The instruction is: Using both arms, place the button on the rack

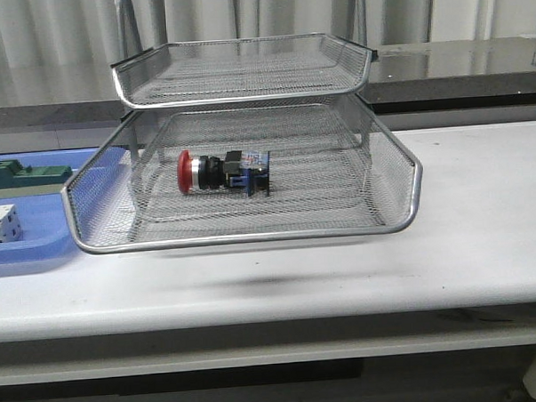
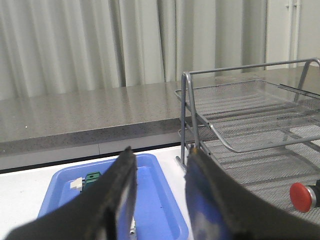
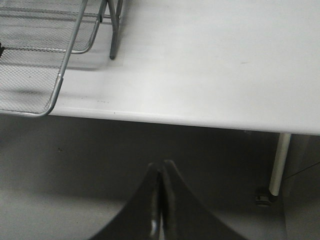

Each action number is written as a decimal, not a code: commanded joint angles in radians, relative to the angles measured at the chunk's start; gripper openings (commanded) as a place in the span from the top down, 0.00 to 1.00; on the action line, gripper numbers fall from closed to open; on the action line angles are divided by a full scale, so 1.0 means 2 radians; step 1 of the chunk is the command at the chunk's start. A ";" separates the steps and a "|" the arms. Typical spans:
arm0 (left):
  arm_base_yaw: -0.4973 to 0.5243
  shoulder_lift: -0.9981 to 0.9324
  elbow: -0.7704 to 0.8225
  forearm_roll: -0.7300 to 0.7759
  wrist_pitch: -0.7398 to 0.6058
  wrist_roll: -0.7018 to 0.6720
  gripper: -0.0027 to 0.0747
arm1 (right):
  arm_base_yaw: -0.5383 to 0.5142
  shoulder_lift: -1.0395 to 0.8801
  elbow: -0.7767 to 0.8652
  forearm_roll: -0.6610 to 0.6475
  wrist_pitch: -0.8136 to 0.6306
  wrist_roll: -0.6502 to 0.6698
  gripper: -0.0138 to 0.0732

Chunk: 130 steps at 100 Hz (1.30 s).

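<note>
Closest to the front camera is the pulled-out lower tray of the rack [image 1: 243, 239], which reaches nearly to the front edge of the tabletop [image 1: 483, 236]. Lying on its side on that tray's mesh, a bit left of the middle, is the button [image 1: 222, 172]: red mushroom cap pointing left, black and silver barrel behind it, blue block at the right end with a small label on top. Another tray sits above it, pushed further back.

No arms show up in the front view at all, so the wrist cams are the only place to see the grippers. Left gripper [image 2: 159, 200] has its jaws apart with a clear gap and nothing between them. That cam also catches the rack from its left side, with just the red cap of the button peeking in, plus the blue tray [image 2: 165, 200] on the tabletop to the left of the rack, with a green block [image 2: 91, 179] in it. From the front you also get a white cube [image 1: 2, 223] in that tray, nearer the front edge.

Right gripper [image 3: 160, 200] has its fingers pressed together, holding nothing, and it hangs out past the front edge, looking at the rack's front right corner and a table leg [image 3: 278, 165].
</note>
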 commanded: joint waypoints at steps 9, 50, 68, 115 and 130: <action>0.001 0.003 -0.015 -0.005 -0.041 -0.006 0.93 | -0.001 0.000 -0.018 -0.004 -0.028 -0.004 0.92; 0.001 0.003 -0.015 -0.005 -0.041 -0.006 0.99 | -0.001 0.000 -0.018 -0.004 -0.028 -0.004 0.92; 0.001 0.003 -0.015 -0.005 -0.041 -0.006 0.99 | -0.001 0.001 -0.018 -0.002 -0.052 -0.004 0.92; 0.001 0.003 -0.015 -0.005 -0.041 -0.006 0.99 | 0.000 0.075 -0.018 0.168 -0.100 -0.014 0.92; 0.001 0.003 -0.015 -0.005 -0.041 -0.006 0.99 | 0.000 0.133 -0.018 0.238 -0.098 -0.065 0.92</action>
